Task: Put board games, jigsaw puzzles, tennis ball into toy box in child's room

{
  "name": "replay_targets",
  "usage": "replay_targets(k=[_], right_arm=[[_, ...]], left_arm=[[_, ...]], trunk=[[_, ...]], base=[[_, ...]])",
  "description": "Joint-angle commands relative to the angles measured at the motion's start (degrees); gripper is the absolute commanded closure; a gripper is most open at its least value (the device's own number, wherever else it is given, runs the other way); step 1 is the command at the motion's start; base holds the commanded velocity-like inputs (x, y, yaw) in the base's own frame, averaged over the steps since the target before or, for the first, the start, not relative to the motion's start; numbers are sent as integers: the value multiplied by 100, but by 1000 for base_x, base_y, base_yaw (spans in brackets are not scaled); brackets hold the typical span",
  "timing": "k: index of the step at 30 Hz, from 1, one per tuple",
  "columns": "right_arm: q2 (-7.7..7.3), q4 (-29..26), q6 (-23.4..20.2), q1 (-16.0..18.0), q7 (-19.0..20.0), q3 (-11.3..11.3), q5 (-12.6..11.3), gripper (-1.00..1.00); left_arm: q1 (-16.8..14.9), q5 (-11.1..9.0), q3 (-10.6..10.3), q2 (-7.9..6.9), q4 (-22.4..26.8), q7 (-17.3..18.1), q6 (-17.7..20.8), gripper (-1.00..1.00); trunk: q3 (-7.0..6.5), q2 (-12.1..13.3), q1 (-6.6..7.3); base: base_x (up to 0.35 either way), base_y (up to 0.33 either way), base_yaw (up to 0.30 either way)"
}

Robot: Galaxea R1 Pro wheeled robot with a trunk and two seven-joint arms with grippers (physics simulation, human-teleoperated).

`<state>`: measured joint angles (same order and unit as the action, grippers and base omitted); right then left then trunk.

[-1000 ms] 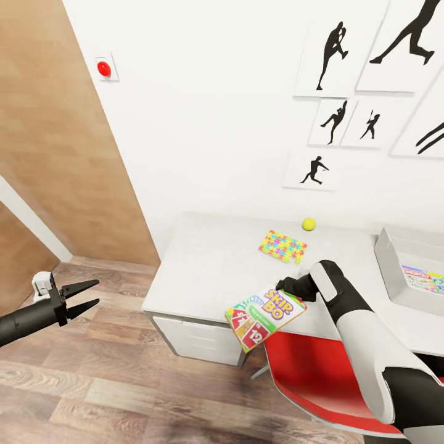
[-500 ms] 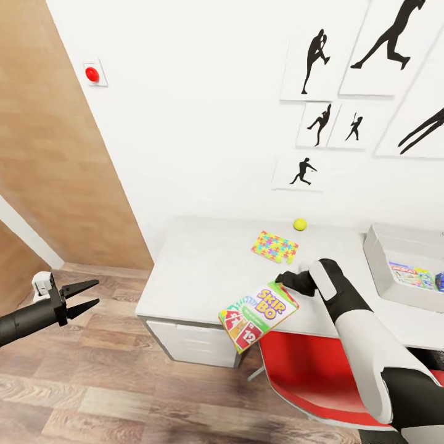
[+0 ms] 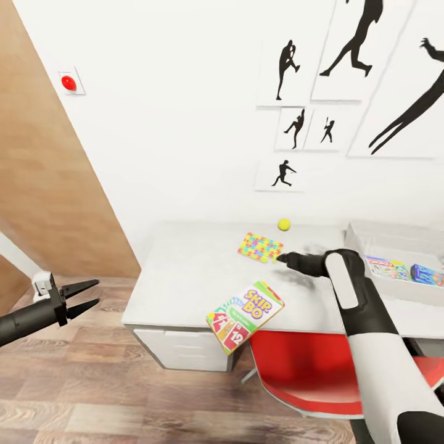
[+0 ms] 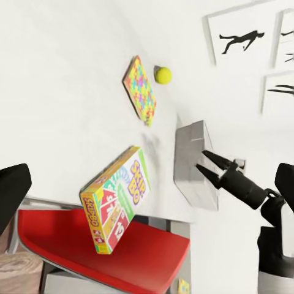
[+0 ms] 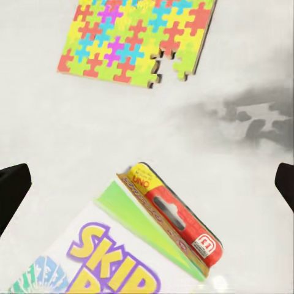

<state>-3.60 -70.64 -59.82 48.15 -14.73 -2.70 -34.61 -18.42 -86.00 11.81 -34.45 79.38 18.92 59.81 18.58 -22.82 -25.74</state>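
Note:
A Skip-Bo board game [image 3: 245, 315] lies tilted at the table's [image 3: 179, 271] front edge, partly hanging over it. My right gripper [image 3: 280, 259] is open and empty just behind it, beside a jigsaw puzzle [image 3: 260, 246]. The tennis ball [image 3: 283, 224] rests near the wall. At the right, the toy box [image 3: 394, 237] holds a Monopoly game [image 3: 385, 267] and a blue game [image 3: 425, 274]. My left gripper [image 3: 97, 291] hangs open over the floor. The left wrist view shows the board game [image 4: 116, 199], puzzle [image 4: 139, 90], ball [image 4: 163, 75], toy box [image 4: 195, 164] and right gripper [image 4: 202, 160]. In the right wrist view the puzzle [image 5: 138, 40] lies beyond the board game [image 5: 141, 245].
A red chair [image 3: 302, 370] is tucked under the table's front, below the overhanging game. White drawers [image 3: 182, 351] sit under the table's left end. A wooden door [image 3: 49, 185] stands at the left, wood floor [image 3: 92, 394] below. Silhouette posters [image 3: 290, 65] hang on the white wall.
My right gripper has let go of the Skip-Bo box and drawn back toward the puzzle; the box now sits at the table edge. The head camera has turned, shifting the scene left.

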Motion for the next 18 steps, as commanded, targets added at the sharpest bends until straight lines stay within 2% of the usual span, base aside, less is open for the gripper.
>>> replay_targets(k=[1,2,3,4,5,6,7,8,9,10,13,14,16,18], right_arm=[[-4,-225,-18,-98,-18,-1,-139,-100],[-11,-646,-18,-321,61,3,-349,-100],[-14,-846,-18,-441,101,6,-474,-100],[-18,-1204,-18,-695,174,6,-753,-100],[-20,-1355,-18,-823,206,6,-901,-100],[-22,-1593,-18,-1071,257,6,-1207,-100],[-23,-1677,-18,-1187,281,6,-1361,-100],[-24,-1800,-18,-1399,330,15,-1663,-100],[-25,-1845,-18,-1495,361,25,-1806,-100],[-25,-1909,-18,-1675,453,45,-2064,-100],[-13,-1965,-18,-1926,696,69,-2323,-100],[12,-1986,-18,-2084,917,78,-2419,-100],[30,-2000,-18,-2228,1170,84,-2479,-100],[25,-2012,-18,-2417,1613,76,-2531,-100]], left_arm=[[-4,48,5,-1,-2,51,19,-100],[-4,48,5,-1,-2,51,19,-100],[-4,48,5,-1,-2,51,19,-100],[-4,48,5,-1,-2,51,19,-100],[-4,48,5,-1,-2,51,19,-100],[-4,48,5,-2,-2,51,19,-100],[-4,48,5,-2,-2,51,19,-100],[-4,48,5,-2,-2,51,19,-100],[-4,48,5,-1,-2,51,19,-100],[-4,48,5,-1,-2,51,19,-100],[-4,48,5,-1,-2,51,19,-100],[-4,48,5,-1,-2,51,19,-100],[-4,52,5,-1,-2,51,19,-100],[-4,54,5,-2,-2,51,19,-100]], trunk=[[2,-10,-4],[-5,-10,-4],[-13,-10,-4],[-21,-10,-4],[-28,-10,-4],[-36,-10,-4],[-44,-10,-4],[-52,-10,-4],[-60,-10,-4],[-68,-10,-4],[-92,-10,-4],[-100,-10,-4],[-117,-10,-4],[-134,-10,-4]], base=[[0,0,-163],[0,0,-165],[0,0,-166],[0,0,-169],[0,0,-168],[0,0,-163],[0,0,-159],[0,0,-153],[0,0,-151],[0,0,-146],[0,0,-140],[0,0,-124],[0,0,-116],[0,0,-104]])
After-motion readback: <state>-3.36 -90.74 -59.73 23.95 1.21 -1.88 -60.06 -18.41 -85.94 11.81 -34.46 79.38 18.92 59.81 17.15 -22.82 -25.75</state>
